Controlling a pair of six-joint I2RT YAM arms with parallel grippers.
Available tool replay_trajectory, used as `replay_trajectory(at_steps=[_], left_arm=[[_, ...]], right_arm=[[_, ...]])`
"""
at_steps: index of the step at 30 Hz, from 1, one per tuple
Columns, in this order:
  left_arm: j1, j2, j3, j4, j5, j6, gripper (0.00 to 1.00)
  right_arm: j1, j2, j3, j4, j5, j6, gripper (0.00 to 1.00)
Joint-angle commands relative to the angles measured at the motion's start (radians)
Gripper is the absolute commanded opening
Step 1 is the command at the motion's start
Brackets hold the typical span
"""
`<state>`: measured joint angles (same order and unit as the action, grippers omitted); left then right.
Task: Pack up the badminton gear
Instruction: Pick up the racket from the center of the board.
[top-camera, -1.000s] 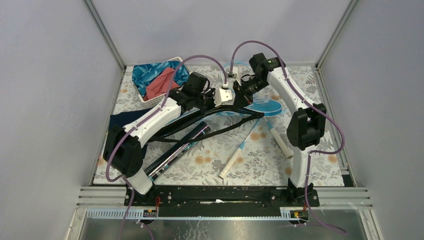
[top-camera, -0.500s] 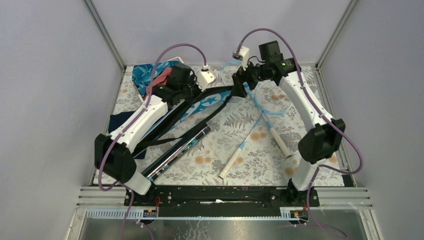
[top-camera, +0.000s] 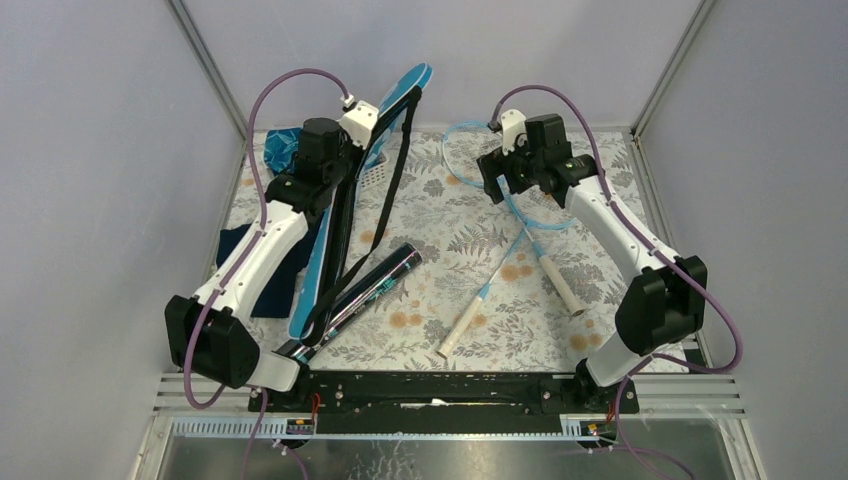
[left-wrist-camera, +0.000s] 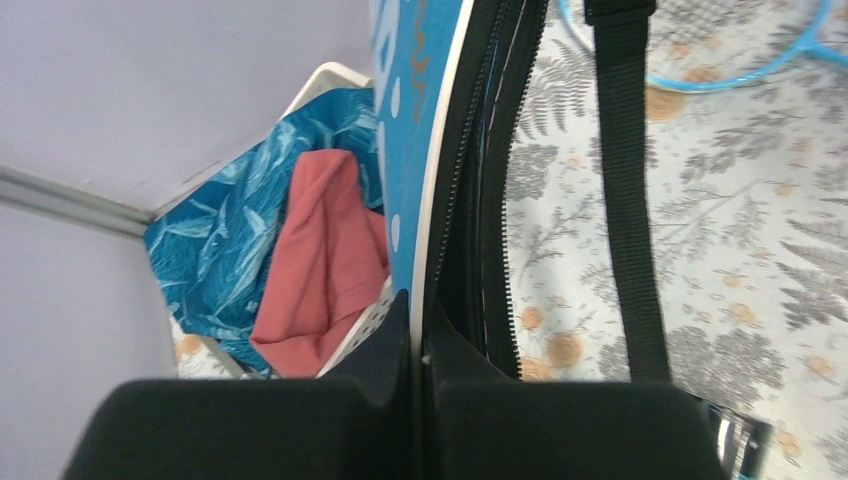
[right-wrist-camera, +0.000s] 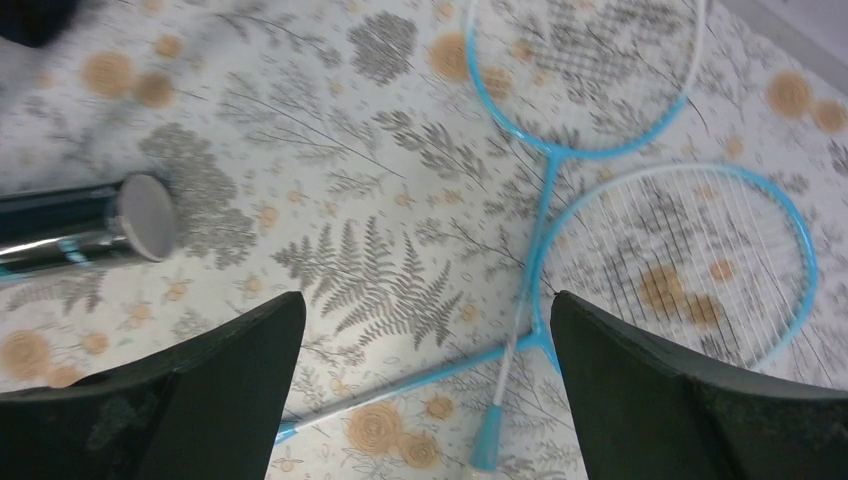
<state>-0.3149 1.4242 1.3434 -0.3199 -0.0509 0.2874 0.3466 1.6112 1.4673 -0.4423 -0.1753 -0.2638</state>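
Floral table (top-camera: 470, 240), left end effector (left-wrist-camera: 420, 345) gripping bag (left-wrist-camera: 408, 150)

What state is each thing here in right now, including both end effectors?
Blue bag: held up, steeply tilted, zip looks open.
Left end effector: shut on the bag's edge.
Rackets: lying flat, shafts crossed, outside the bag.
Right end effector: open, empty, above the rackets.
Black tube: lying on its side, capped.
White basket: holding blue and red cloths.
Navy cloth: crumpled, lying loose.
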Motion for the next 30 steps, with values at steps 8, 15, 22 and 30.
replay_trajectory(at_steps=[8,15,22,30], left_arm=[[-0.005,0.026,-0.143,0.232,-0.214,0.047,0.00],[-0.006,0.033,-0.180,0.215,-0.135,-0.048,0.00],[-0.006,0.038,-0.196,0.201,-0.068,-0.075,0.00],[-0.006,0.029,-0.198,0.194,-0.057,-0.070,0.00]], right_arm=[[-0.041,0.191,-0.006,0.012,0.151,-0.083,0.95],[-0.043,0.390,0.155,-0.041,0.100,-0.169,0.75],[-0.043,0.574,0.346,-0.113,0.093,-0.233,0.58],[-0.044,0.732,0.518,-0.184,0.108,-0.282,0.54]])
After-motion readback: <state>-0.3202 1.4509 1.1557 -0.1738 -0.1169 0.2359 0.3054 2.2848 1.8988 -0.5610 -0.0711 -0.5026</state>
